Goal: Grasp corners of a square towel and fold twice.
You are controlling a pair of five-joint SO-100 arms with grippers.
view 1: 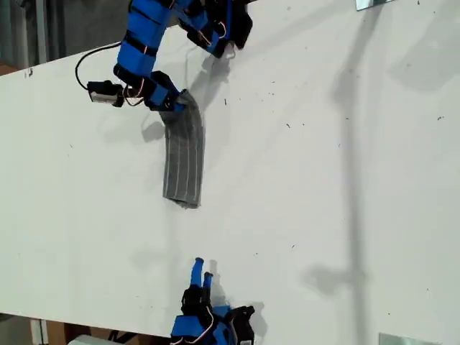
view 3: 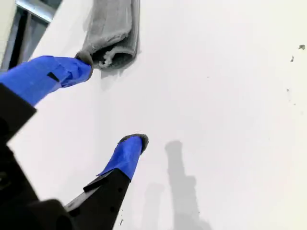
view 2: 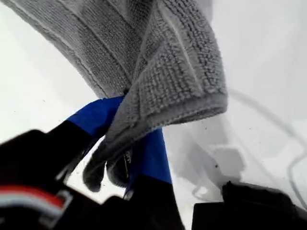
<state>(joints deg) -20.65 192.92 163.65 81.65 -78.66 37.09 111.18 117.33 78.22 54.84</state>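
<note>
The white table (view 1: 345, 215) carries the towel (view 1: 183, 158), folded into a narrow strip left of centre in the exterior view. My first gripper (view 1: 175, 101) pinches its far end; my second gripper (view 1: 202, 269), fingers spread and empty, sits near the strip's near end
</note>
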